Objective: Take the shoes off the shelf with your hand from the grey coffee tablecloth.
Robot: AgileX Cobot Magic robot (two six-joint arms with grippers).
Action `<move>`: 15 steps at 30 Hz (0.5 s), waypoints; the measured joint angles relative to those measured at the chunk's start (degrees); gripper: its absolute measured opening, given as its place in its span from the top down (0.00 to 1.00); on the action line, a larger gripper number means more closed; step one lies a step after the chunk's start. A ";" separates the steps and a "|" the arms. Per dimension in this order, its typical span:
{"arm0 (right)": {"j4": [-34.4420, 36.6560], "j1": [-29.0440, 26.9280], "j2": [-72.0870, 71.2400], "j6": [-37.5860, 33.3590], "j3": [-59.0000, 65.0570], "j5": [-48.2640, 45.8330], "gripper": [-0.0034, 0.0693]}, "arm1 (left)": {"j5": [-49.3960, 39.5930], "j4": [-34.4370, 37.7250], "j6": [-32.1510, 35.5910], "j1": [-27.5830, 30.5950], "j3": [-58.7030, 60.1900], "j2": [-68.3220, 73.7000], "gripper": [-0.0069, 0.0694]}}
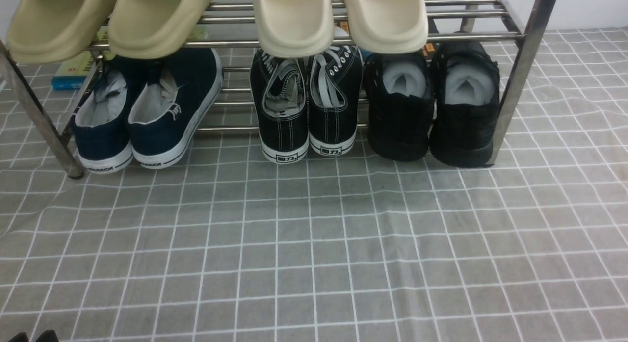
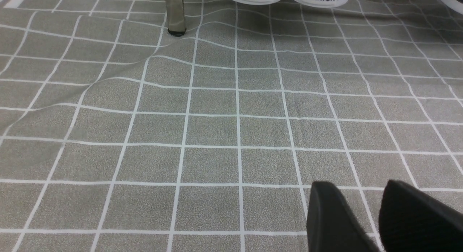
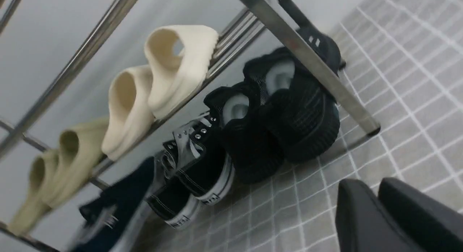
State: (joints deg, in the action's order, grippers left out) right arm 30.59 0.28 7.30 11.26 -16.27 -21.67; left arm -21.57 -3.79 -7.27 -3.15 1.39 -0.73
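2 all-black shoes (image 3: 282, 129) sit on the shelf (image 3: 307, 60) — well ahead of the right gripper (image 3: 374, 190), clenched on nothing.

Left gripper (image 2: 361, 189): two matte black fingers (image 2: 332, 219), wedge-shaped, tips rounded, surface faintly grainy. Right gripper (image 3: 376, 187): two dark grey-black fingers (image 3: 361, 216), smooth, ends blunt and rounded, slight sheen. Front view: two small black tips (image 1: 46, 335) at lower left corner.
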 joint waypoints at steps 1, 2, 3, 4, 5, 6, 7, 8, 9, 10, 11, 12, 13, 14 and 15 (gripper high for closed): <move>-3.97 0.00 7.62 -3.18 -5.64 -5.80 0.93 | 0.00 0.00 0.00 0.00 0.00 0.00 0.59; -6.49 0.00 12.56 -4.28 -8.98 -10.34 0.95 | 0.00 0.00 0.00 0.00 0.00 0.00 0.59; -8.35 0.00 16.73 -4.86 -11.53 -14.27 0.96 | 0.00 0.00 0.00 0.00 0.00 0.00 0.59; -9.98 0.00 21.05 -5.26 -13.99 -18.23 0.96 | 0.00 0.00 0.00 0.00 0.00 0.00 0.59; -11.74 0.00 27.49 -6.69 -18.01 -24.73 0.96 | 0.00 0.00 0.00 0.00 0.00 0.00 0.59; -12.33 0.00 32.75 -8.38 -20.72 -28.53 0.96 | 0.00 0.00 0.00 0.00 0.00 0.00 0.59; -12.29 0.00 37.70 -10.29 -22.76 -30.95 0.96 | 0.00 0.00 0.00 0.00 0.00 0.00 0.59; -11.59 0.20 42.25 -13.24 -25.16 -33.05 0.96 | 0.00 0.00 0.00 0.00 0.00 0.00 0.59; -10.48 0.75 46.35 -16.38 -27.35 -34.24 0.95 | 0.00 0.00 0.00 0.00 0.00 0.00 0.59; -9.50 1.37 48.57 -18.67 -28.64 -34.64 0.95 | 0.00 0.00 0.00 0.00 0.00 0.00 0.59; -7.88 2.35 51.87 -21.15 -30.68 -34.94 0.94 | 0.00 0.00 0.00 0.00 0.00 0.00 0.59; -6.39 3.28 54.24 -22.68 -32.72 -34.89 0.94 | 0.00 0.00 0.00 0.00 0.00 0.00 0.59; -5.15 4.90 57.90 -24.23 -35.15 -34.69 0.92 | 0.00 0.00 0.00 0.00 0.00 0.00 0.59; -4.72 6.38 60.22 -24.90 -37.13 -34.39 0.90 | 0.00 0.00 0.00 0.00 0.00 0.00 0.59; -4.61 7.61 61.55 -25.26 -38.73 -34.06 0.89 | 0.00 0.00 0.00 0.00 0.00 0.00 0.59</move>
State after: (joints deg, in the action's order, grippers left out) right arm 25.98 7.90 68.85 -14.00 -55.00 -55.72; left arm -21.57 -3.79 -7.27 -3.15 1.39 -0.73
